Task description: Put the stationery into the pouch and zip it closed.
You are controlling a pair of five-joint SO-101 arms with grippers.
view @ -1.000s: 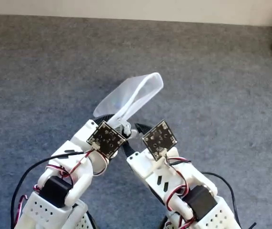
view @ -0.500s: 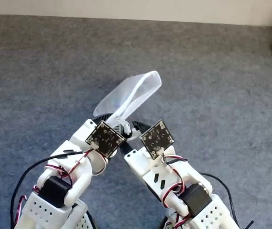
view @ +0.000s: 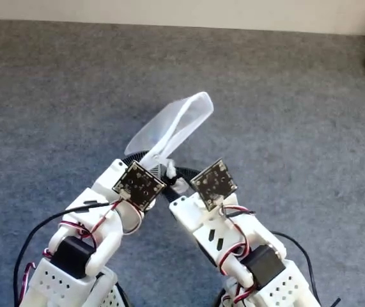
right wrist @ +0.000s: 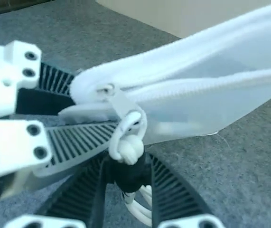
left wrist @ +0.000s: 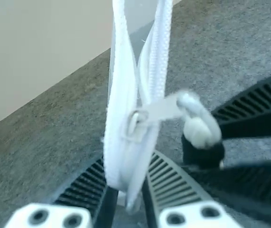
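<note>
I am watching my left gripper (left wrist: 126, 194) clamping the zipper end of the translucent pouch (view: 176, 125), which is standing tilted over the middle of the table (view: 284, 89). My right gripper (right wrist: 126, 178) is pinching the white pull cord (right wrist: 128, 145) at the slider, just beside the left one.

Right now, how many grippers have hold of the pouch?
2. The left gripper clamps the pouch at its zipper end; the right gripper grips the cord tied to the zipper pull.
</note>
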